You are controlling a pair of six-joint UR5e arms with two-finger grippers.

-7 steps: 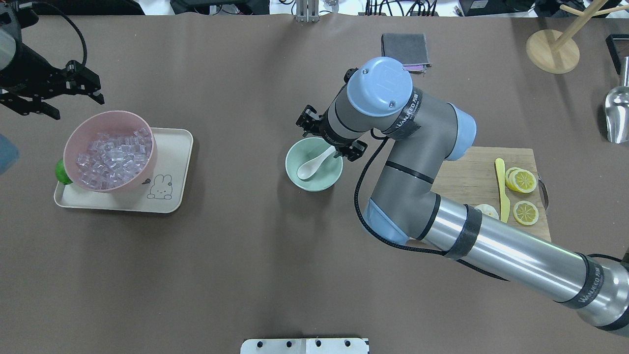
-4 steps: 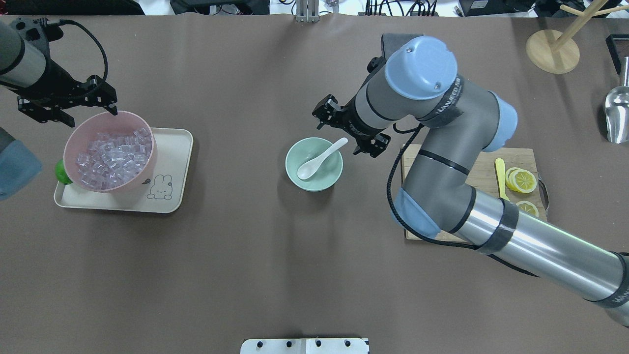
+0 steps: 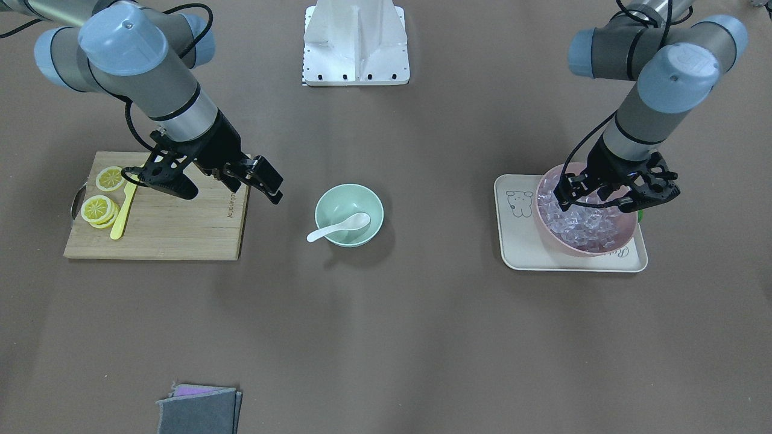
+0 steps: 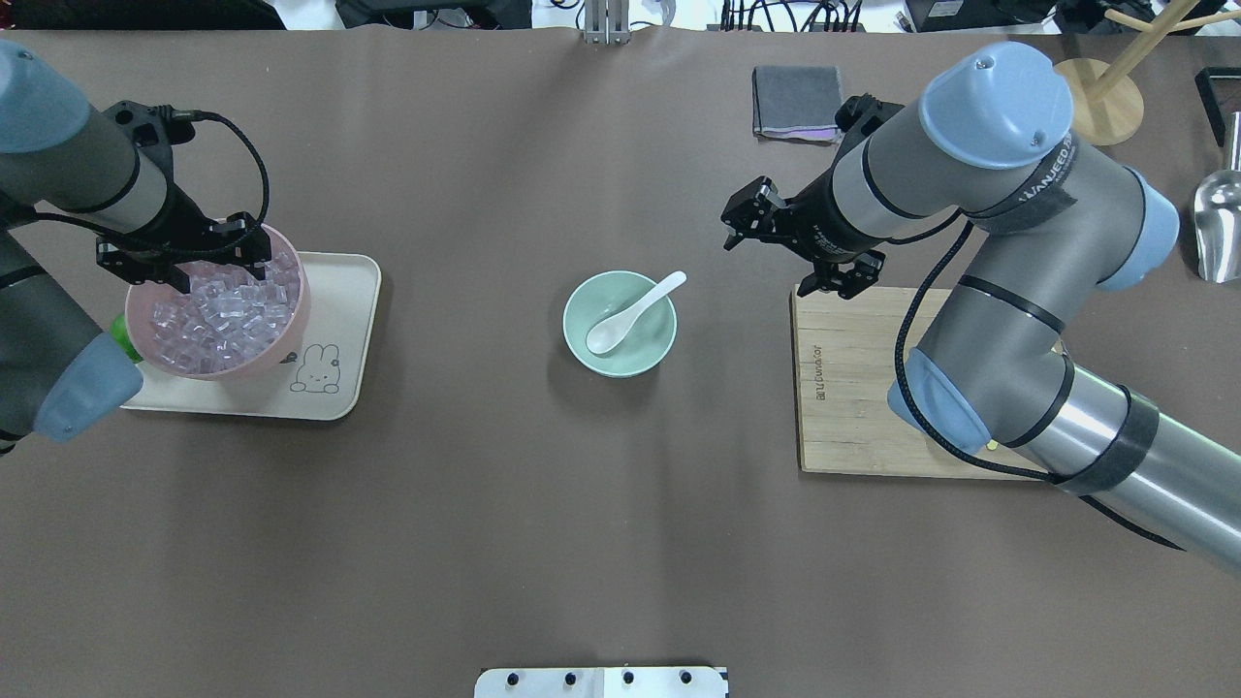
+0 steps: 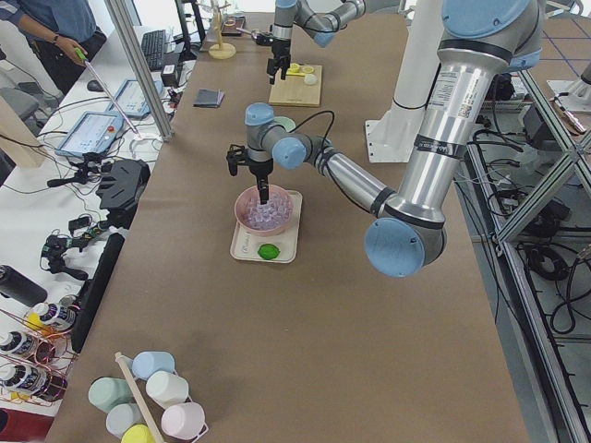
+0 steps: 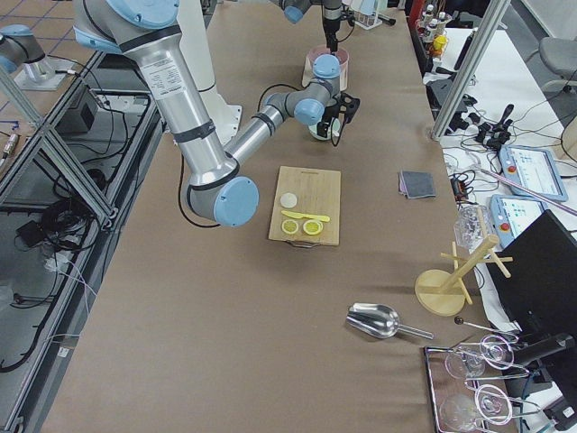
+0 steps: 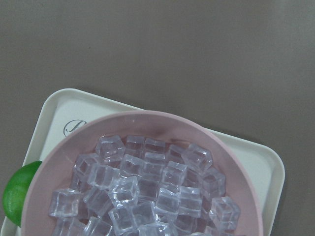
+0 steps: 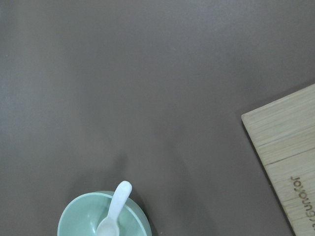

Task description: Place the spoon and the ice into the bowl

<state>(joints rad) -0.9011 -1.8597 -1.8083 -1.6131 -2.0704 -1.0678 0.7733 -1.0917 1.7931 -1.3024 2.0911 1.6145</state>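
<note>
Brown table (image 4: pixel 485 504) under everything, with people and clutter only at the edges.

Well to the left of the bowl (image 4: pixel 635 361): a cream tray (image 4: pixel 339 320) carrying a larger pink bowl (image 4: pixel 299 320) heaped with ice (image 4: pixel 218 315). Directly over that heap, toward its far side, the left gripper (image 4: pixel 184 264), fingers spread wide, nothing between them, tips pointing down. Impossible to tell whether touching the cubes yet.

Ice straight below the tips, so probably just a short vertical drop and a pinch on one cube near the top of the pile. No long axis to line up with, only small cubes tumbled at every angle. After that, a long carry rightward to the bowl.

At the bowl itself: the spoon (image 4: pixel 625 318) inside, scoop down on the floor, handle leaning on the rim and poking out toward the far right. Spoon half of the task judged done.

To the right of the bowl: the right gripper (image 4: pixel 776 260), likewise spread and empty, hanging by the far corner of a wooden board (image 4: pixel 853 388), well apart from the spoon. Closer to the bowl than the left gripper, yet much farther from the ice, so picking looks like the left arm's job.
</note>
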